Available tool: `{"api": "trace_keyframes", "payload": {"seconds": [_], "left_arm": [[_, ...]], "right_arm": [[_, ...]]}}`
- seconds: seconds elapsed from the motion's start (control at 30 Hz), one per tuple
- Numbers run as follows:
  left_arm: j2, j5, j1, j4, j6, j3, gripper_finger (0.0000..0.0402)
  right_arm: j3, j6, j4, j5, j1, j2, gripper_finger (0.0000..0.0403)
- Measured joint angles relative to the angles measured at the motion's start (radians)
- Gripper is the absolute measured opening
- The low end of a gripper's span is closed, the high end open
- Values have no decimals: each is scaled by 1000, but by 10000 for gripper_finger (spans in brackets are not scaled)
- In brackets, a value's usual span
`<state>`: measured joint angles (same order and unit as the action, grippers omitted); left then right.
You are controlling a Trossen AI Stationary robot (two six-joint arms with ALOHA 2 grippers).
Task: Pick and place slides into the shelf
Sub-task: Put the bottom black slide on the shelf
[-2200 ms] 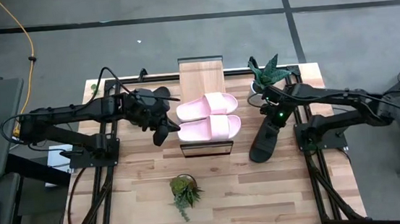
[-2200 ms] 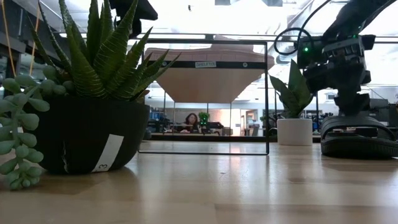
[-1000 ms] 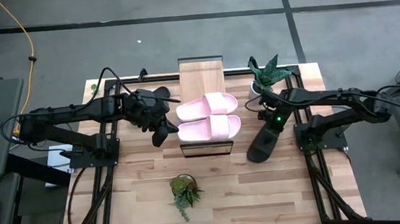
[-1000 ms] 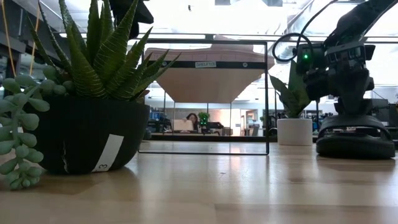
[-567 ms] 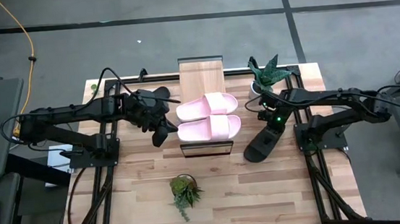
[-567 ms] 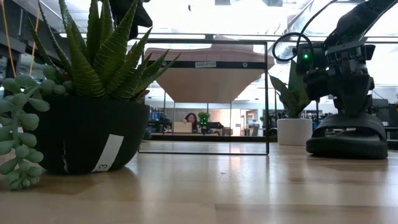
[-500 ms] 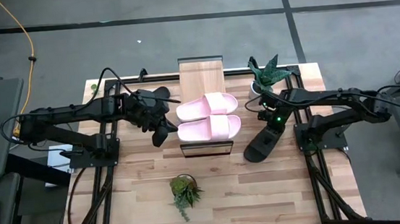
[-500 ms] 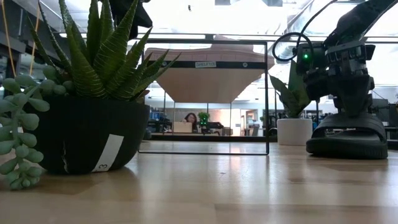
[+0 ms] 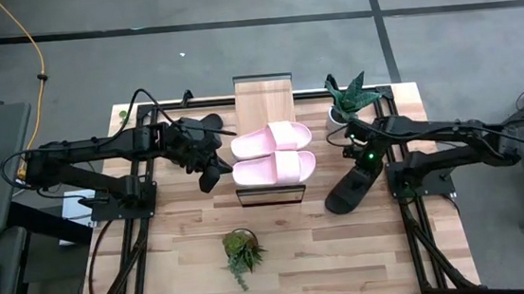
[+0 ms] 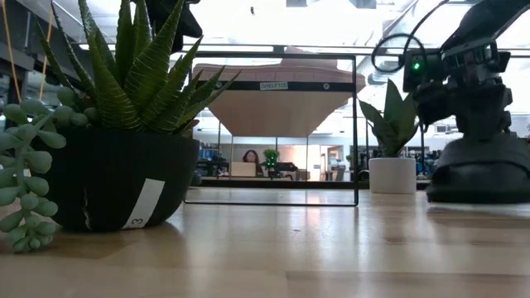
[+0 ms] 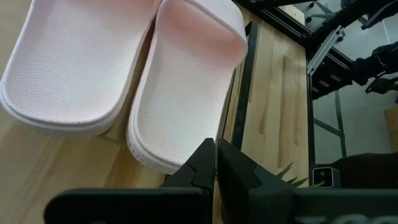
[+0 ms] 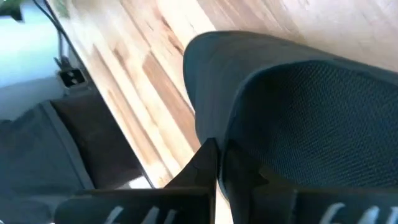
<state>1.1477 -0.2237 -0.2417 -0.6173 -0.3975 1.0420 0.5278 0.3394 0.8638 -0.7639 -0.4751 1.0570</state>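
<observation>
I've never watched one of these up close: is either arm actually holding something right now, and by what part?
The right gripper is shut on the black slide at its strap end. The left gripper, beside the pink slides, is shut and holds nothing.

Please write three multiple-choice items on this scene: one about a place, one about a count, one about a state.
1. Where do the pale pink slides lie?
A. on the shelf
B. on the floor
C. beside the front plant

2. How many potted plants stand on the tabletop?
A. one
B. two
C. four

3. What is the right gripper doing?
A. hanging over the shelf
B. shut on the black slide
C. holding a plant

Answers: 1 A, both rest side by side on the plank; 2 B, one at the front, one at the back right; 3 B, its fingers meet at the slide's strap.
</observation>
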Motion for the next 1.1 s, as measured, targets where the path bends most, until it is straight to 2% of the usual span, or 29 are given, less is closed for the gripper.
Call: {"api": "trace_keyframes", "payload": {"seconds": [0.57, 0.8, 1.1], "left_arm": [[0, 23, 0, 0, -1, 0, 5], [0, 24, 0, 0, -4, 0, 5], [0, 24, 0, -2, -19, 0, 5]], "right_arm": [[0, 323, -43, 16, 0, -429, 0], [0, 397, -84, 29, 0, -495, 0], [0, 424, -81, -24, 0, -541, 0]]}}
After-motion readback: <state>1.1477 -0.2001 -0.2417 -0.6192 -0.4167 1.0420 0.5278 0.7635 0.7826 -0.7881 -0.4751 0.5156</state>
